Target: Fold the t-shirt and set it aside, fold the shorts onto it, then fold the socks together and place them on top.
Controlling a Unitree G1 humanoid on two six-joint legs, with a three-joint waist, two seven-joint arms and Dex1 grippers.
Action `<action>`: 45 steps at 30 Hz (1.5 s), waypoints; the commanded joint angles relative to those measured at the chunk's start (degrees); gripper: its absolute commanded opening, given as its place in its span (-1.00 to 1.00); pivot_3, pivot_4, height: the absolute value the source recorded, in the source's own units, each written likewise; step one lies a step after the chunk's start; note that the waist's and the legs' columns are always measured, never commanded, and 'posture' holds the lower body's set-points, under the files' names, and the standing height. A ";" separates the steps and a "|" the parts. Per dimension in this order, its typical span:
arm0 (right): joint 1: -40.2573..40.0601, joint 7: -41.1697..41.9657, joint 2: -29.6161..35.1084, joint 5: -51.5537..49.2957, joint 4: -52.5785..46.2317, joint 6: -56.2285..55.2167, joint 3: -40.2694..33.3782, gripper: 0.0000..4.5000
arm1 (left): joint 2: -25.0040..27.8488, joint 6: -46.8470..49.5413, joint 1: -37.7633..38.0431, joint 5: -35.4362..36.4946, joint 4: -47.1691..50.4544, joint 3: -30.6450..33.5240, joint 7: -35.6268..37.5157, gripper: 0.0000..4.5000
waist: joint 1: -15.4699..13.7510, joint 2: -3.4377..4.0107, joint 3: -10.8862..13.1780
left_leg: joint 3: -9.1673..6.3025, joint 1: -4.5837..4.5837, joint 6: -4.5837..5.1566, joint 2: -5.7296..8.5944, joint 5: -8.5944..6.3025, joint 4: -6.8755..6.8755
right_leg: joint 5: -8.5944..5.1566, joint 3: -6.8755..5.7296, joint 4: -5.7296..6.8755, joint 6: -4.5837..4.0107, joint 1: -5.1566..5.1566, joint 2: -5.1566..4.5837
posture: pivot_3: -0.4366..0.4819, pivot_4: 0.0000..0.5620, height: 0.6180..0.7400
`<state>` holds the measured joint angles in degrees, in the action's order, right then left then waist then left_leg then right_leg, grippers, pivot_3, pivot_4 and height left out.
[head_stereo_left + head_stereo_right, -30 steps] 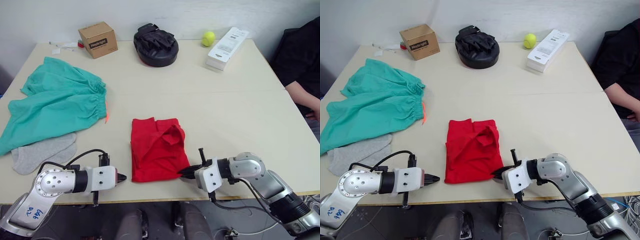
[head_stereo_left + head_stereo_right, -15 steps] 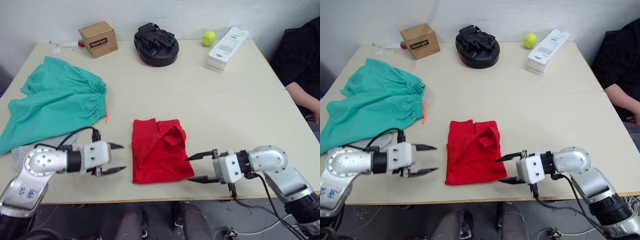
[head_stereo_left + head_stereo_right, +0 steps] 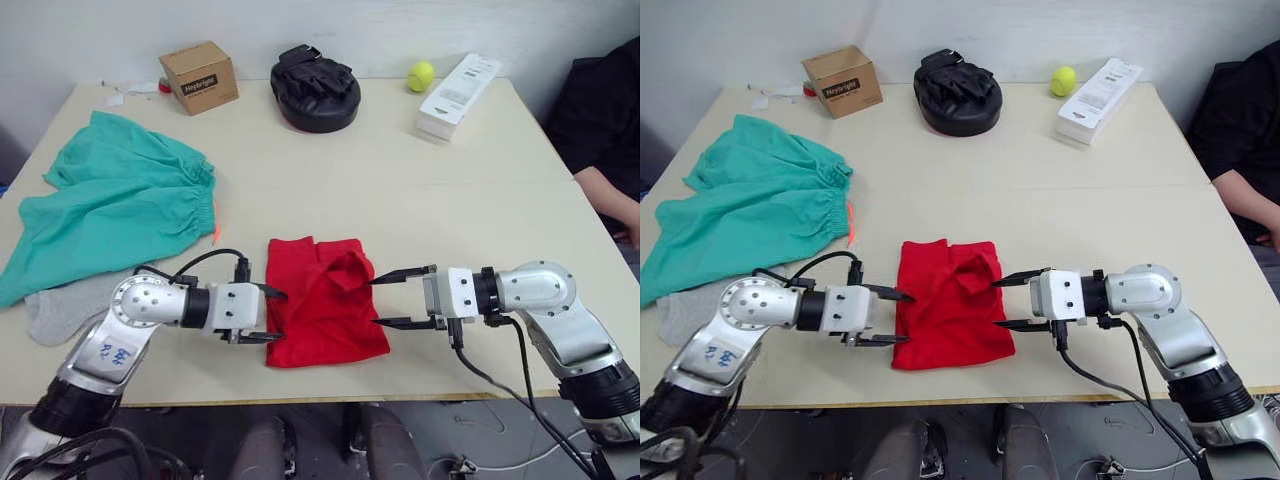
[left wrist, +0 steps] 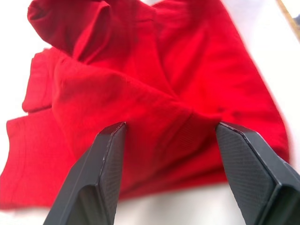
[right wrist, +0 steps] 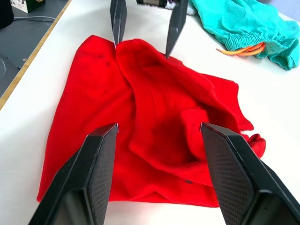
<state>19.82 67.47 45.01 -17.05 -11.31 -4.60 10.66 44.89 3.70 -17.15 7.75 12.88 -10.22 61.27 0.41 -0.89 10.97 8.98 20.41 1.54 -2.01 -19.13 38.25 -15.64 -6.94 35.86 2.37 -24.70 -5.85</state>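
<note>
Still folding the t-shirt (image 3: 322,298): left gripper (image 3: 272,315) at 9 o'clock, right gripper (image 3: 378,302) at 3, both spread (nothing pinched); next, probably closing on its edges.

- A pale beige table (image 3: 480,200) (plain, matte top) stands against a white wall (image 3: 380,25).
- Dark floor (image 3: 470,440) shows below the table's near edge.
</note>
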 commanded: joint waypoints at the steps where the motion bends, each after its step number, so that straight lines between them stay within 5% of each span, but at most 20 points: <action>1: -0.75 -1.41 0.80 -0.77 -3.53 3.01 -2.59 0.25 | -0.72 -2.56 -2.00 -0.20 -1.32 -0.24 0.99 0.21 | -0.02 0.00 0.00 | 0.00 0.00 0.00 -0.02 0.00 0.00 | 0.00 0.00 0.00 0.00 0.00 0.01 | -0.05 -0.47 1.00; 5: -1.12 -2.73 0.74 -2.44 -6.27 7.16 -4.03 0.50 | -1.77 -3.35 -4.94 -1.05 -5.37 -0.64 1.39 -0.29 | -0.35 0.00 0.00 | 0.00 0.00 0.01 -0.01 0.00 0.04 | 0.00 0.00 0.02 0.00 0.01 0.01 | -0.05 -0.47 1.00; 8: -1.56 -2.84 0.87 -2.74 -7.52 8.88 -4.89 0.93 | -2.77 -3.05 -7.26 -0.77 -7.87 -0.48 1.55 -0.73 | -0.37 -0.01 0.00 | -0.01 0.01 0.02 -0.01 0.01 0.06 | 0.00 -0.01 0.02 0.00 0.03 0.01 | -0.05 -0.47 1.00; 10: -1.78 -2.79 0.95 -2.12 -8.03 9.13 -5.05 1.00 | -3.66 -2.00 -8.98 -0.10 -9.78 0.04 1.39 -0.99 | -0.38 -0.02 0.00 | -0.01 0.01 0.03 -0.01 0.01 0.06 | 0.00 -0.02 0.02 0.01 0.02 0.01 | -0.05 -0.47 1.00; 17: -3.00 -3.91 0.69 -0.99 -9.03 9.77 -5.75 1.00 | -6.75 10.96 -13.20 5.25 -12.22 3.09 0.09 -0.99 | -0.38 -0.04 0.02 | -0.01 0.08 0.05 -0.03 0.02 0.20 | 0.01 -0.05 0.06 0.02 0.02 0.06 | -0.05 -0.47 1.00; 23: -2.99 -5.17 0.01 1.06 -7.91 8.91 -5.37 1.00 | -10.43 32.63 -20.14 8.99 -22.70 6.59 -6.96 -0.99 | -0.31 -0.06 0.03 | -0.12 0.23 0.06 -0.12 0.01 0.63 | 0.04 -0.11 0.12 0.07 0.05 0.19 | -0.05 -0.47 1.00; 29: -1.20 -5.48 -1.60 1.70 -5.73 9.69 -4.39 1.00 | -12.41 41.57 -23.71 7.65 -30.44 7.32 -12.84 -0.99 | -0.36 -0.08 0.04 | -0.13 0.30 0.06 -0.13 0.01 0.70 | 0.04 -0.12 0.12 0.08 0.03 0.19 | -0.05 -0.47 1.00; 36: 1.60 -7.13 -5.52 1.97 -2.57 12.62 -3.16 1.00 | -15.12 46.73 -25.30 12.24 -28.91 15.42 -18.38 -0.99 | -0.30 -0.12 0.05 | -0.25 0.40 0.06 -0.13 0.01 0.83 | 0.06 -0.19 0.17 0.10 0.03 0.17 | -0.05 -0.47 1.00; 40: 3.22 -7.58 -7.55 1.04 -2.20 15.41 -2.27 0.62 | -13.45 45.06 -23.04 16.01 -20.12 17.18 -14.43 -1.00 | -0.16 -0.12 0.05 | -0.26 0.65 0.00 -0.15 0.05 0.86 | 0.06 -0.21 0.20 0.10 -0.23 0.17 | -0.05 -0.47 1.00; 45: 3.94 -7.38 -8.79 2.33 -1.10 14.75 -1.16 -0.22 | -11.30 45.33 -20.61 16.82 -13.33 15.97 -13.75 -0.25 | -0.27 -0.12 0.05 | -0.25 0.77 -0.04 -0.13 0.07 0.91 | 0.06 -0.20 0.54 0.10 -0.38 0.17 | -0.05 -0.47 1.00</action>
<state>23.34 60.27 36.69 -14.73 -11.98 11.12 9.13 32.92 49.15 -38.25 23.68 -3.37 5.64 47.51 0.14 -1.01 11.02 8.73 21.17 1.50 -2.13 -19.06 39.16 -15.58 -7.13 36.39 2.47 -25.06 -5.69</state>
